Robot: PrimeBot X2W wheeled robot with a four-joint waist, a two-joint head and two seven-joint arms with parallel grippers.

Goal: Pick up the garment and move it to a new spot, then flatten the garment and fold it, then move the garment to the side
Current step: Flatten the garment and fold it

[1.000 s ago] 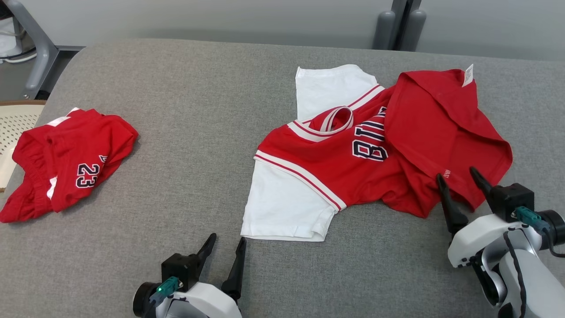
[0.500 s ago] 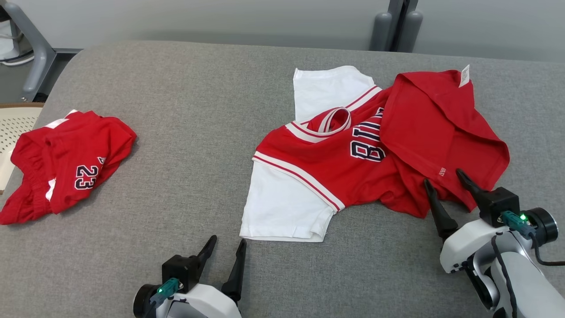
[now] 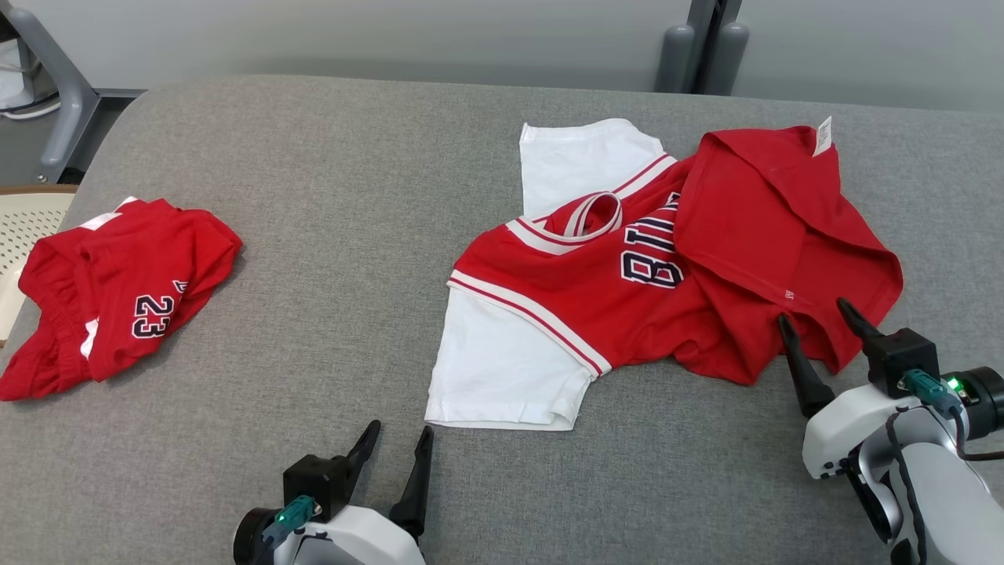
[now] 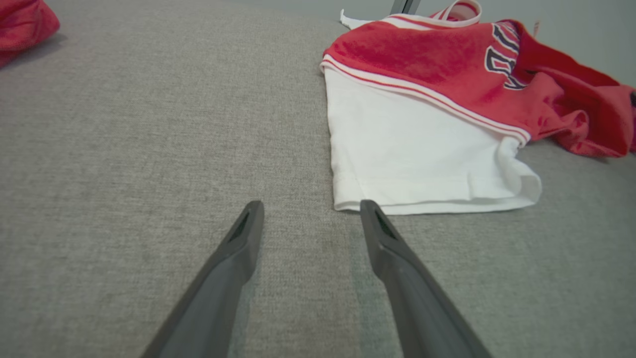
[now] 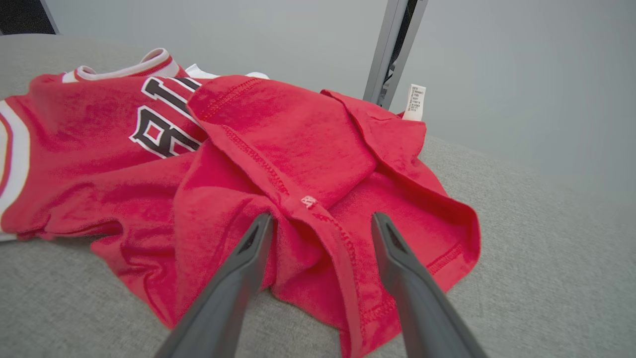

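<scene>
The garment (image 3: 627, 290) is a red jersey with white sleeves and dark lettering, lying crumpled on the grey table, its red back flap folded over to the right. My right gripper (image 3: 813, 310) is open at the garment's near right hem. In the right wrist view its fingers (image 5: 323, 216) straddle a stitched fold of the red cloth (image 5: 278, 144). My left gripper (image 3: 400, 430) stands open and empty near the front edge. In the left wrist view (image 4: 311, 204) its right fingertip is just short of the white sleeve (image 4: 422, 144).
Red shorts (image 3: 118, 290) marked 23 lie bunched at the table's left side, also at the left wrist view's corner (image 4: 22, 22). A cream perforated surface (image 3: 23, 220) sits beyond the left edge. Grey posts (image 3: 698, 47) stand behind the table (image 3: 329, 157).
The right gripper dipped back and left half a second ago, then came forward and right again over the hem. The left gripper has barely moved. Both stayed open.
</scene>
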